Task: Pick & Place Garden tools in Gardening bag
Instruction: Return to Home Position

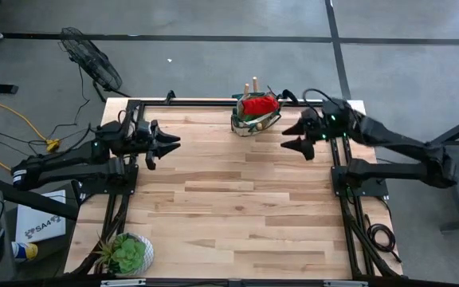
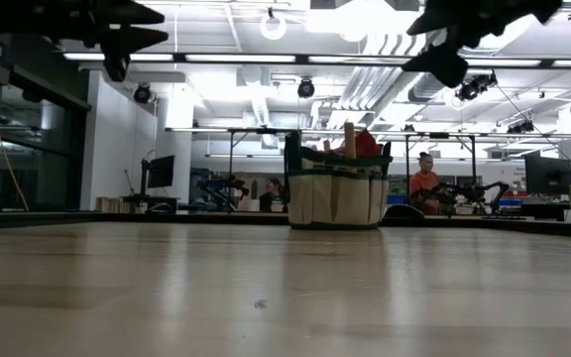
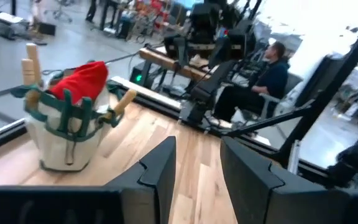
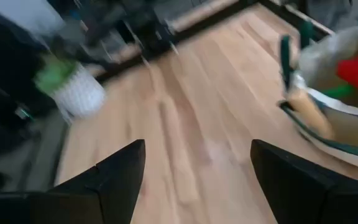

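The tan gardening bag [image 1: 253,118] with green trim stands on its base at the far middle of the table. It also shows in the low view [image 2: 336,194]. A red glove [image 1: 259,104] and wooden tool handles [image 1: 250,85] stick out of its top. The left wrist view shows the bag [image 3: 64,134], the red glove [image 3: 79,82] and a wooden handle [image 3: 32,62]. My left gripper [image 1: 167,146] hovers open and empty at the far left, above the table. My right gripper [image 1: 293,135] hovers open and empty just right of the bag [image 4: 334,118].
A potted green plant [image 1: 126,253] in a white pot stands at the table's near left corner and shows in the right wrist view [image 4: 73,87]. Black frame rails [image 1: 349,207] run along the table's sides. Bare wood [image 1: 237,207] lies between the arms. A person [image 2: 424,183] sits beyond the table.
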You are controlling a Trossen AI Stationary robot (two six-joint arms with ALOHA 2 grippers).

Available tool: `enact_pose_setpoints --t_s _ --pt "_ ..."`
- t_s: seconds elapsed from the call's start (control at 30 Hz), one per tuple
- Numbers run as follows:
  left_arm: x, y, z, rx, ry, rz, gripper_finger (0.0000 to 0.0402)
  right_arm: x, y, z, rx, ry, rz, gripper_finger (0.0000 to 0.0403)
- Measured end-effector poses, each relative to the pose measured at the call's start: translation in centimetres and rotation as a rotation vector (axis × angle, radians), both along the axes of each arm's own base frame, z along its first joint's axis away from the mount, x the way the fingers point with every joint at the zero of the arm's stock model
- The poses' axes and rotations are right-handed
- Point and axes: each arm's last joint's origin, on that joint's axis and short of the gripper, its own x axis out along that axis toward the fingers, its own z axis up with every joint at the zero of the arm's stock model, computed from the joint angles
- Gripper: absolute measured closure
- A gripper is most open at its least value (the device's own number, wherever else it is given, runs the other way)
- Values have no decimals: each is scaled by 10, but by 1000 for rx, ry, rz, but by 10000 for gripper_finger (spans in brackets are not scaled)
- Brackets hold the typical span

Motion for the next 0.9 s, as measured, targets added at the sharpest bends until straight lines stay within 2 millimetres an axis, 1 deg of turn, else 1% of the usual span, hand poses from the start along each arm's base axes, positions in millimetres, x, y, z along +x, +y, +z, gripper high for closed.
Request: enact_pose_setpoints --t_s 0.13,0.23,0.33,0.53,0.67,0.8,0.9 --pt "-2 -1 -15 6 -81 -15 278 -11 15 -21 39 -159 -28 119" --pt "-3 -1 -26 10 -101 -13 278 -18 24 -34 53 -276 -52 120" --pt "-3 -1 -33 11 -116 -11 278 -24 30 -49 62 -363 -88 121" --pt "-4 -1 -35 30 -119 -2 278 -32 37 -80 72 -476 -164 120" --pt "-4 -1 -35 44 -115 24 278 -36 38 -100 100 -515 -206 120" --pt "-4 0 -35 53 -108 38 278 -41 39 -111 121 -536 -208 120" --pt "-4 0 -39 62 -114 39 278 -46 40 -116 127 -559 -211 120"
